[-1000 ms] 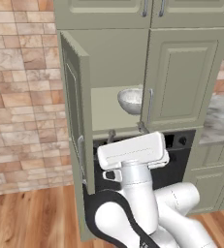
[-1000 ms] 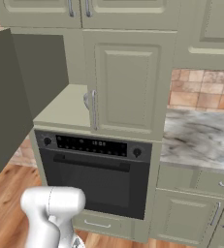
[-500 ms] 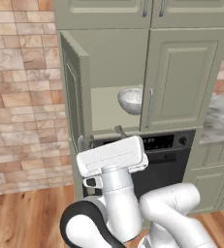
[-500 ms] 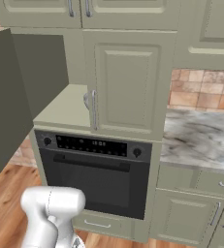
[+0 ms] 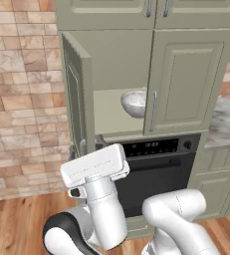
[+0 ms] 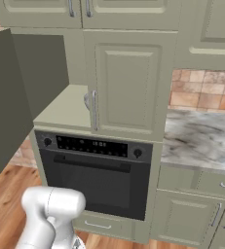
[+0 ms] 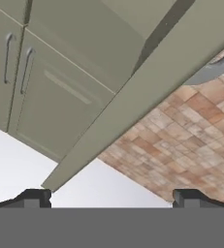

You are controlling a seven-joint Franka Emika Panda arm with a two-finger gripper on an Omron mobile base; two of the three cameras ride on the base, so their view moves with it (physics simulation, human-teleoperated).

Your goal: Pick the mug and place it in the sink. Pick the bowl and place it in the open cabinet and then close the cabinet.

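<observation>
Sitting on the shelf inside the sage-green cabinet with two tall panelled doors (image 5: 188, 79), against its right side and half hidden behind the closed right door: the round grey-white marbled bowl (image 5: 134, 102), resting upright. Standing swung wide open to the left, the cabinet's left door (image 5: 79, 94), seen edge-on in the left base view and as a flat dark panel in the right base view. Sitting directly beneath the shelf, a black built-in oven with a control strip (image 6: 94, 174). Running off to the right, a grey marbled stone surface (image 6: 201, 138), backed by a reddish brick wall (image 5: 22, 94). Pointing up past the open door's edge toward brick, the two-finger gripper (image 7: 111, 196), jaws spread wide apart, holding nothing.
</observation>
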